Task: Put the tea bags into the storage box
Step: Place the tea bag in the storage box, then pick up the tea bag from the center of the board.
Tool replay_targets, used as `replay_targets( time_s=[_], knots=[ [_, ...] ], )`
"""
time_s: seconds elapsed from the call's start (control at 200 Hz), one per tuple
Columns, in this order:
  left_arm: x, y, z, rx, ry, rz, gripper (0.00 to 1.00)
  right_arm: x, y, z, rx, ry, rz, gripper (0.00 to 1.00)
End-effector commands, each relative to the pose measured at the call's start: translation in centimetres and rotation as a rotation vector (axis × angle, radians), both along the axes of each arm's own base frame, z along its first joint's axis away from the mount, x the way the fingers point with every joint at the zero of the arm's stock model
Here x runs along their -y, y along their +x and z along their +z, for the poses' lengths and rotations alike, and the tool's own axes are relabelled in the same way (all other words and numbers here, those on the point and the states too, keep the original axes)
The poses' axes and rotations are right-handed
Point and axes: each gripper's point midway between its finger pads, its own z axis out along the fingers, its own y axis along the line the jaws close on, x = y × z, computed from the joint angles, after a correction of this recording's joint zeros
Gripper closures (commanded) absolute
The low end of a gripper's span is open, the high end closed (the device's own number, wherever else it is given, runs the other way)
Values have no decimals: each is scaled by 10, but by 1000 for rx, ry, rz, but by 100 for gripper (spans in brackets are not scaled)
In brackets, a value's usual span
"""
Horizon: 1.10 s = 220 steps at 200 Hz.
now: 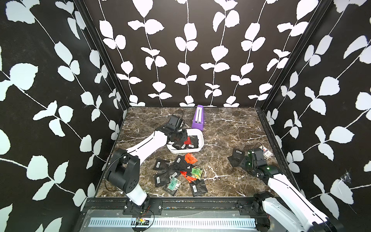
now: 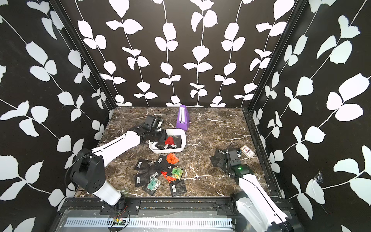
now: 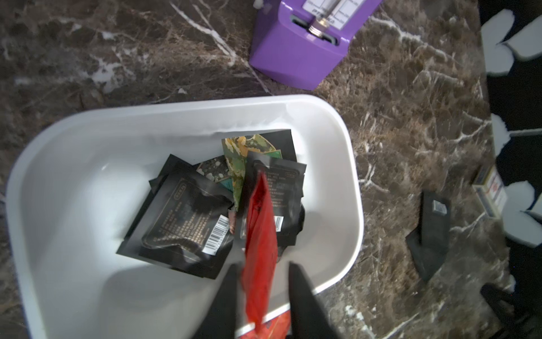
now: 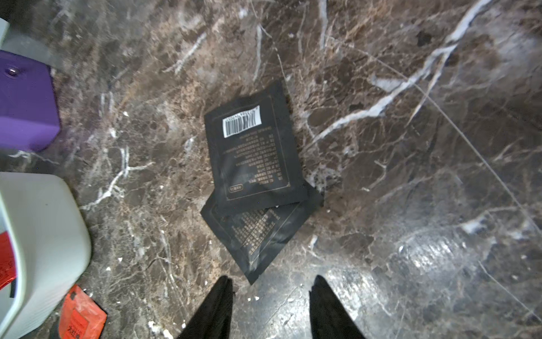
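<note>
Left gripper (image 3: 262,264) over the storage box (image 3: 73,205), centre: jaws parted, red sachet (image 3: 261,229) hanging between, clear of one finger (image 3: 302,299). Only the left wrist view shows that; both top views hide the fingers. Right gripper (image 4: 272,277) wide, empty, above two overlapping black sachets (image 4: 255,155) at right. Loose tea bags (image 1: 178,170) piled near-centre, whole pile only in top views.

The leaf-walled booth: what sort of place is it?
Probably a robot test booth: left arm and right arm bolted to a front rail, printed walls boxing in a marble-look table.
</note>
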Motion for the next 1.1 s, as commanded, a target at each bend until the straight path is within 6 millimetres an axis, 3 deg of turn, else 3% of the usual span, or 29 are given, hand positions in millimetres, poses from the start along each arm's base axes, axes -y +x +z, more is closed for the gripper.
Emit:
replay_targets(
  time_s=[0.0,0.125,0.215,0.31,0.42,0.55,0.74,1.095],
  knots=[
    [-18,4,22,62,84,8,54,3,9,6,18,5,14,51],
    [-28,6,60,145,103,20,52,11,14,5,14,28,-14,48],
    [-18,4,89,184,14,18,59,17,19,4,24,62,-40,48],
    [15,-2,108,189,-125,-34,66,23,26,3,40,109,-70,48],
    [71,-17,112,171,-184,-141,78,30,33,0,55,167,-100,49],
    [143,-37,104,108,-271,-262,80,38,35,-4,66,216,-129,50],
    [218,-53,83,53,-293,-371,84,47,36,-5,94,238,-144,52],
    [312,-75,15,-88,-295,-471,93,49,39,-15,86,276,-142,60]
  ],
)
